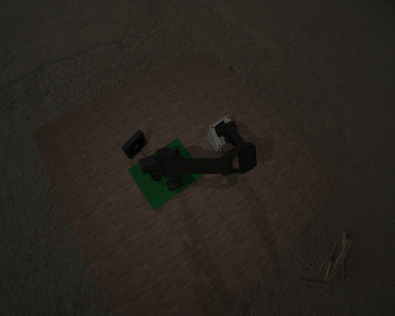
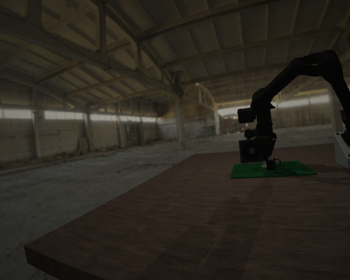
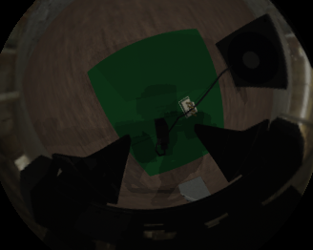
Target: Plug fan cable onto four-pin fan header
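Observation:
A green board (image 1: 155, 197) (image 2: 296, 169) (image 3: 151, 63) lies flat on the wooden table (image 1: 197, 242) (image 2: 175, 230). The small pale four-pin header (image 3: 185, 106) (image 2: 264, 165) sits on it. The black plug (image 3: 161, 136) (image 2: 271, 164) stands on the board a little apart from the header. A thin cable (image 3: 213, 87) joins the plug to the black fan (image 1: 134, 144) (image 3: 255, 59) (image 2: 251, 151), which stands beside the board. My gripper (image 3: 162, 132) (image 1: 159, 176) (image 2: 267, 157) is open. It is low over the board, with its fingers on either side of the plug. I cannot tell whether they touch it.
The arm's white base mount (image 1: 217, 135) (image 2: 346, 156) stands on the table behind the board. The table ends in edges on all sides, with rough floor around it.

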Robot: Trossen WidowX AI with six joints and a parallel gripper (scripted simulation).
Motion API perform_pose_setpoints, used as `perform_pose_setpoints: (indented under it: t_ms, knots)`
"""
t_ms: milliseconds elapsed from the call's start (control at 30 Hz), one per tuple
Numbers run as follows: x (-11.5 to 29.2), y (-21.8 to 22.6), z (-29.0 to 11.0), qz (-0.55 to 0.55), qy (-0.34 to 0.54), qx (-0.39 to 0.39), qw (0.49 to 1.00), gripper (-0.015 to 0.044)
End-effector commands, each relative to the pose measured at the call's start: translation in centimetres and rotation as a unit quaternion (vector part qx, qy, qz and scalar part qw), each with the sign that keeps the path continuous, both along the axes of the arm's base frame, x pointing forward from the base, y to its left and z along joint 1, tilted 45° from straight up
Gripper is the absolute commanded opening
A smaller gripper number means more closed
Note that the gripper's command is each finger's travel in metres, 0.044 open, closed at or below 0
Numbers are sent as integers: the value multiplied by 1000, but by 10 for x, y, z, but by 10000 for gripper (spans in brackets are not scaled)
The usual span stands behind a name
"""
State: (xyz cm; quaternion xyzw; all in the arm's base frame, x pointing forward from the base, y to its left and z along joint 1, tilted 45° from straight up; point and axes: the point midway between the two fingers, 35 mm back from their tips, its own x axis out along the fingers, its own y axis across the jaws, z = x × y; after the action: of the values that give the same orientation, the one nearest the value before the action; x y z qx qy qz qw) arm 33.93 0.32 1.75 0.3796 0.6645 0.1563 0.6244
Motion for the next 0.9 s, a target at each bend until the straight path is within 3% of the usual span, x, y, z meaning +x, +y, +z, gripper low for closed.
perform_pose_setpoints:
  t_ms: [0,733,867]
  knots:
    - [-1,6,-6,0,4,3,1000,440]
    - [-1,27,-26,0,4,4,1000,440]
    - [1,25,-24,1,1,2,1000,335]
